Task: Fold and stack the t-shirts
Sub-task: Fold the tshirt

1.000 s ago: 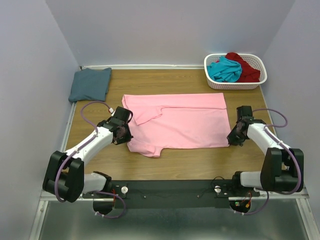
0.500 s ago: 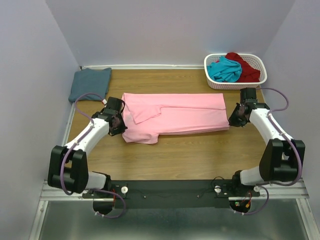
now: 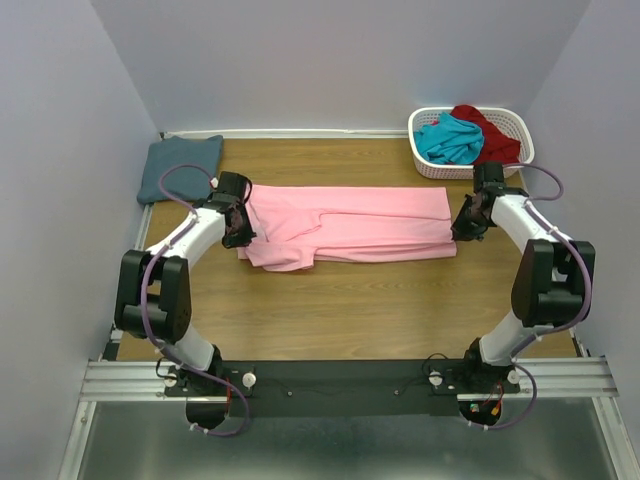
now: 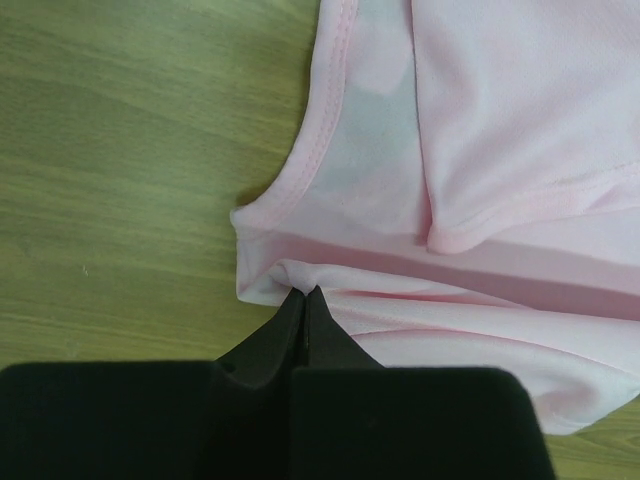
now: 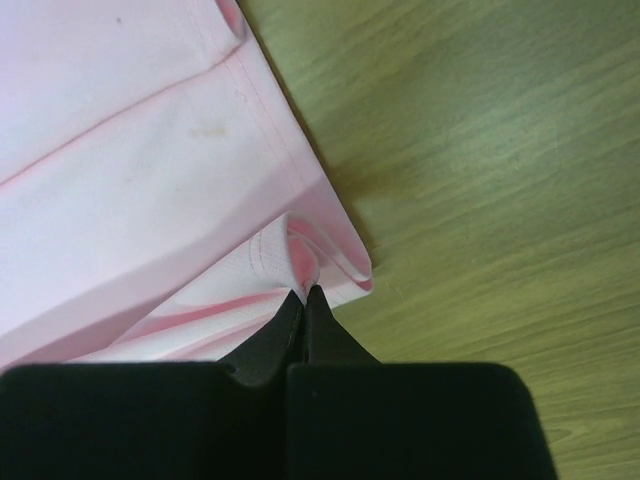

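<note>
Left gripper (image 3: 240,226) and right gripper (image 3: 466,224) each clamp the pink t-shirt (image 3: 360,225), half-folded. The blue-grey tee (image 3: 180,168) lies folded at ten o'clock. The teal tee (image 3: 448,140) and red tee (image 3: 492,138) await folding in the basket (image 3: 470,172) at one o'clock.

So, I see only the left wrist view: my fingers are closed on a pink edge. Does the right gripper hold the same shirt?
Observer: Yes. The right gripper is shut on a corner at the other end of the pink t-shirt.
Operator: Good. Is any shirt finished?
Observer: One blue-grey t-shirt lies folded at the far left corner of the table.
Operator: And which shirts wait for us?
Observer: A teal t-shirt and a dark red t-shirt lie crumpled in the white basket at the far right.
</note>
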